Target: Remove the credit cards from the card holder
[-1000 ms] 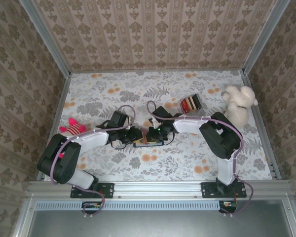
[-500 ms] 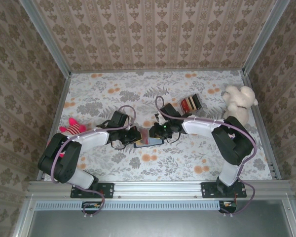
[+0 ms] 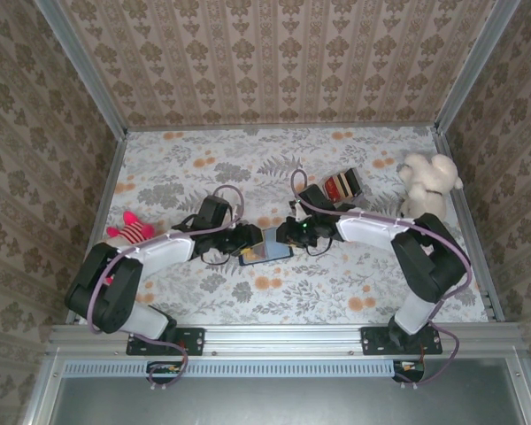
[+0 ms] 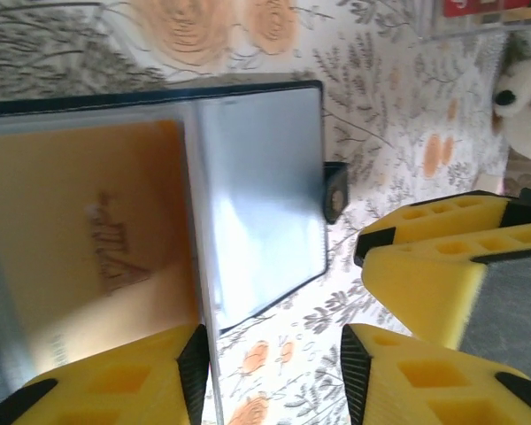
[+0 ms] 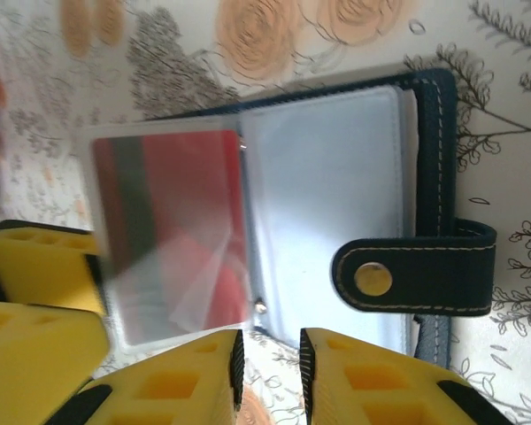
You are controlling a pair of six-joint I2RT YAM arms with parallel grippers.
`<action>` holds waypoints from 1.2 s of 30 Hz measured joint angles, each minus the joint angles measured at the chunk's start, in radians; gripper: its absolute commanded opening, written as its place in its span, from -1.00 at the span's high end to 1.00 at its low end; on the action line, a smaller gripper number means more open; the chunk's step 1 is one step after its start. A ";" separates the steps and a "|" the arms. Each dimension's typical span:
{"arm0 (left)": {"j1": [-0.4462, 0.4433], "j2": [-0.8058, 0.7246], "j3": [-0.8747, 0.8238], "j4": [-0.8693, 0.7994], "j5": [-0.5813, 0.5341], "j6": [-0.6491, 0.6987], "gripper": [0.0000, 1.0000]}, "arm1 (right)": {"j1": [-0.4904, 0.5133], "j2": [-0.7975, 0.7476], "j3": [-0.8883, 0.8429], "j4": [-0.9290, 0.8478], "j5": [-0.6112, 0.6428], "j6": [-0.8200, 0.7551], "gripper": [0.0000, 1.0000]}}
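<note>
Open card holder (image 5: pixel 434 177), red card (image 5: pixel 195 204) sleeved inside.
The left gripper (image 4: pixel 274 381) is seen spread at its edge; whether the right gripper (image 5: pixel 272 363) pinches it cannot be told.

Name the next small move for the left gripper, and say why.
Probably ease the left gripper sideways over the edge of the clear sleeve and close on it. Its jaws stand open beside that edge, the red card sits inside the sleeve, and the right gripper sits at the edge of the open card holder.
</note>
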 measured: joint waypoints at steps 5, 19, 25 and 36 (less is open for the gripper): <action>-0.038 0.051 0.010 0.055 0.014 -0.031 -0.21 | -0.017 -0.098 -0.011 -0.001 0.035 0.000 0.43; -0.058 0.103 0.083 0.069 0.010 -0.039 -0.39 | -0.057 -0.181 -0.036 -0.029 0.099 0.003 0.39; -0.048 0.098 0.086 0.041 -0.035 -0.042 -0.35 | -0.053 -0.161 -0.029 -0.038 0.094 -0.008 0.48; -0.018 0.083 0.041 0.014 -0.104 -0.099 0.34 | 0.014 0.050 0.095 -0.085 0.073 -0.040 0.71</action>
